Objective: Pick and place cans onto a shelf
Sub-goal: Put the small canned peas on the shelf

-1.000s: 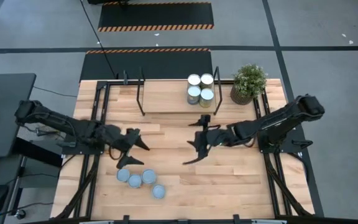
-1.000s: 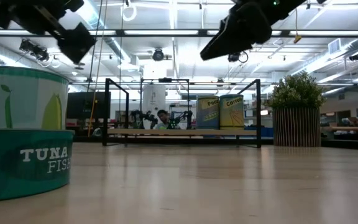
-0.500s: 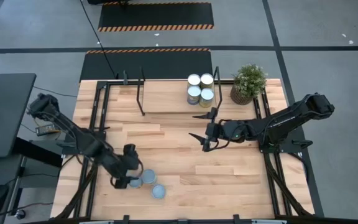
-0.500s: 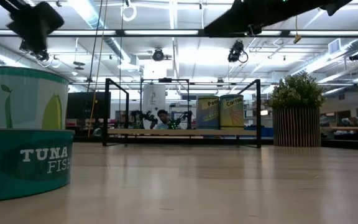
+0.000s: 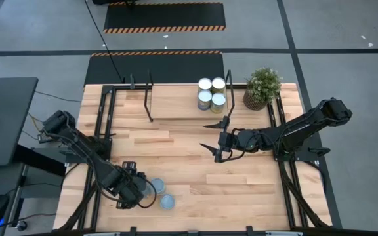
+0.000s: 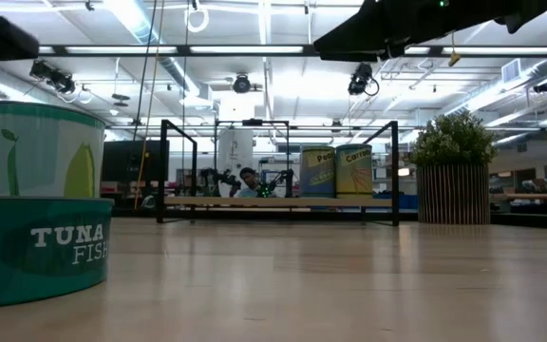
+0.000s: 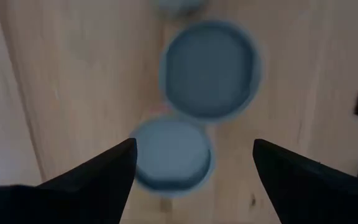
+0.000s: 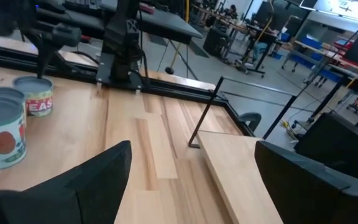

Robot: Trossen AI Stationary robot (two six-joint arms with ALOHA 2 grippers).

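Left gripper [image 7: 191, 168], jaws spread wide, poised directly above the loose group of small silver metal cans with round pale bluish-grey tops [image 7: 209, 70] at the near left of the light-wood desk [image 5: 254, 190]. Right gripper [image 5: 216, 137], jaws also apart and empty, over mid-desk. Four more such cans [image 5: 211, 93] stand clustered on the low light-wood shelf in a thin black frame [image 5: 172, 105], beside a small green potted plant [image 5: 262, 86].

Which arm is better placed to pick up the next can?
The left. Its gripper hangs open right above the loose cans near the table's front edge, fingers straddling one. The right gripper is open at mid-table, near the shelf, holding nothing.
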